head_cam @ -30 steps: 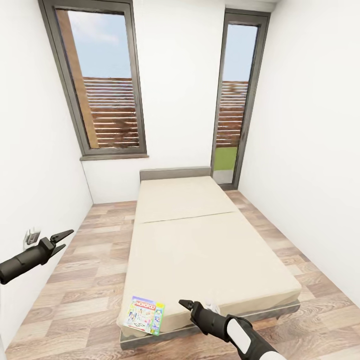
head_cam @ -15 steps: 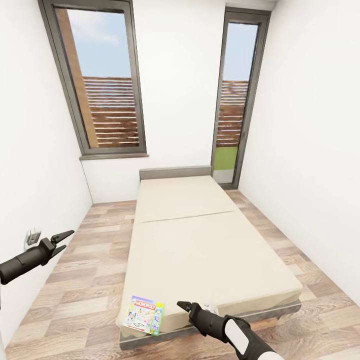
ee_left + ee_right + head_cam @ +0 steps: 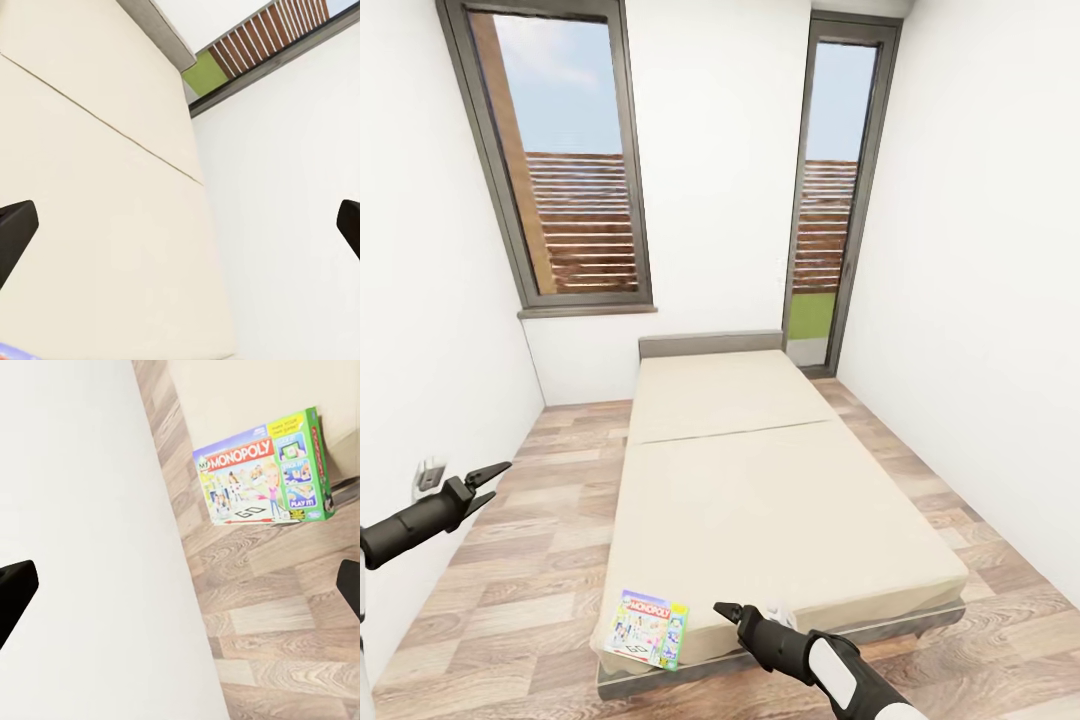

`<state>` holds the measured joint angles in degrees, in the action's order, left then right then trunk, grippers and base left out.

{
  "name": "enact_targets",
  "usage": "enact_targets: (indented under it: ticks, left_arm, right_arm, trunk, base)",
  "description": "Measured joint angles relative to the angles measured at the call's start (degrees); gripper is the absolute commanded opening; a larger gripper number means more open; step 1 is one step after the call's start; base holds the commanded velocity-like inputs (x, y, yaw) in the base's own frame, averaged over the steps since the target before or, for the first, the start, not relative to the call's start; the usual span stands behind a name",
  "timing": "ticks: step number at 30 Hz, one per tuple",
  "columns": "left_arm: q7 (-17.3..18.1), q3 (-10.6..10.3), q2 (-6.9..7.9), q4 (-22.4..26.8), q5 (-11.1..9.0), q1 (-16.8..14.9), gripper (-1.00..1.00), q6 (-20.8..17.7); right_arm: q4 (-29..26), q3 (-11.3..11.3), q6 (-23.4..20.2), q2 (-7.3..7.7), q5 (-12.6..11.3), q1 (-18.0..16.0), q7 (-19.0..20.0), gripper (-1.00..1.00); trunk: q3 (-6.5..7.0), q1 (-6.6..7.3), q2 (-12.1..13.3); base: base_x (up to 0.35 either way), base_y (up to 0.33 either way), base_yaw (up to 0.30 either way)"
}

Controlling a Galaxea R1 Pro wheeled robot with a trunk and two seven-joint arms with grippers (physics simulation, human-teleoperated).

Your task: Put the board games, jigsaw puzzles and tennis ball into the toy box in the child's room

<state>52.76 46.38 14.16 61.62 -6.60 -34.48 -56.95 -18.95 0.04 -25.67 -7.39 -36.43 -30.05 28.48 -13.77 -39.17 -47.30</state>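
Note:
A green-edged Monopoly board game (image 3: 648, 628) lies flat on the near left corner of the bed (image 3: 760, 500), slightly overhanging the mattress edge. My right gripper (image 3: 750, 610) hovers open just right of the box, low over the bed's foot. In the right wrist view the Monopoly box (image 3: 262, 472) lies ahead between the spread fingers (image 3: 15, 589). My left gripper (image 3: 498, 480) is open and empty over the floor left of the bed, and its wrist view looks across the beige mattress (image 3: 97, 187). The table, toy box, jigsaw puzzles and tennis ball are out of view.
Wood-plank floor (image 3: 530, 560) runs along both sides of the bed. White walls close in on the left and right. Two tall dark-framed windows (image 3: 570, 160) stand behind the grey headboard (image 3: 710, 346). A grey part of my left arm shows low against the left wall.
The right gripper has shifted slightly left toward the Monopoly box. The view has crept a little; the bed and box have not moved.

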Motion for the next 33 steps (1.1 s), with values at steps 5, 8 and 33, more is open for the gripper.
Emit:
enact_targets:
  ticks: [5,8,33]
  left_arm:
    - [-0.1,-0.5,0.01,0.0,0.0,0.0,1.0,-0.1]
    - [-0.1,-0.8,0.07,0.0,-0.1,0.0,1.0,-0.1]
    - [-0.1,-1.1,0.14,0.0,0.0,0.0,1.0,-1.2]
  right_arm:
    - [-0.2,0.0,0.1,-0.06,0.1,0.0,-0.1,1.0]
    - [-0.3,0.1,0.1,-0.03,0.1,0.0,-0.6,1.0]
    - [-0.3,-0.3,0.2,0.0,-0.4,0.0,-4.4,1.0]
  trunk:
    - [-0.9,-1.1,-2.0]
    - [-1.44,-1.76,-3.2]
    - [-5.94,-7.25,-13.3]
  base:
    - [0.0,0.0,0.0]
    - [0.0,0.0,0.0]
    - [0.0,0.0,0.0]
